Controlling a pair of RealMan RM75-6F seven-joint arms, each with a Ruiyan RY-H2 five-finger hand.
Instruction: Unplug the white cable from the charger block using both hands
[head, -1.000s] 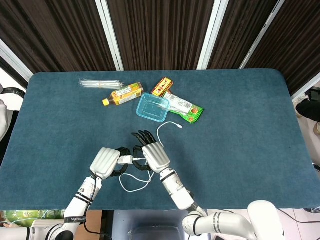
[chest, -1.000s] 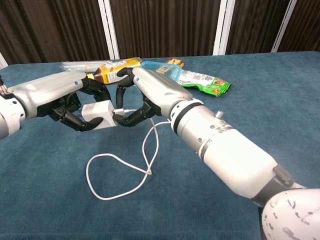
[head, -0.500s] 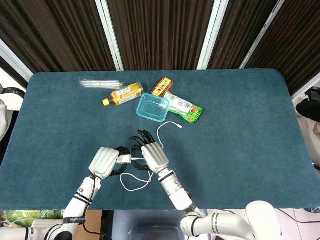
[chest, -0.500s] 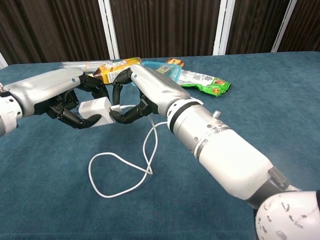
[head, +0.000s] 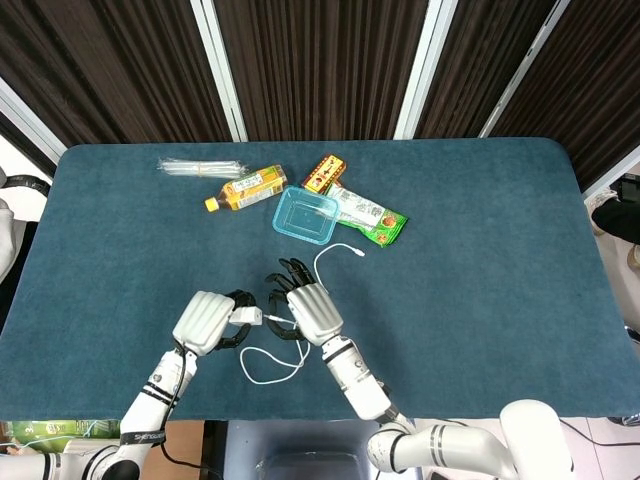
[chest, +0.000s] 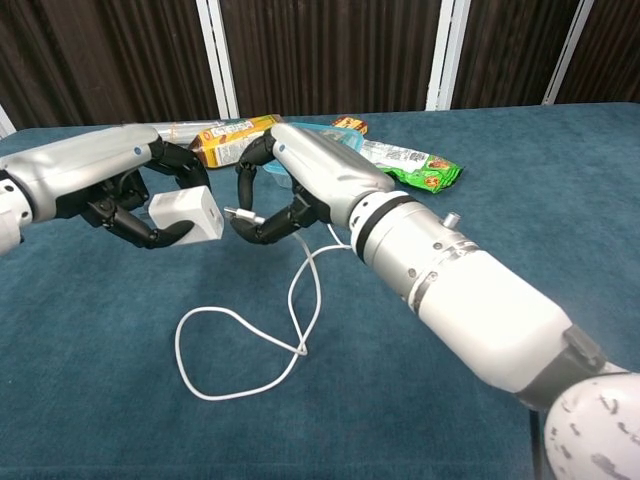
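Gripping the charger block (chest: 187, 214) in the left hand (chest: 95, 180), above the bench (chest: 500, 200). Pinching the white cable (chest: 300, 290) plug in the right hand (chest: 310, 175), just beside the block. Now showing a gap where both were joined earlier.

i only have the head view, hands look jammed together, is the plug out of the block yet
Observer: Yes. The chest view shows a gap between the block and the plug.
Operator: who has what
Observer: The left hand grips the block; the right hand pinches the plug end of the cable.
Operator: is the block on the table
Observer: No, the chest view shows it held above the table; the cable's slack loops on the cloth below.
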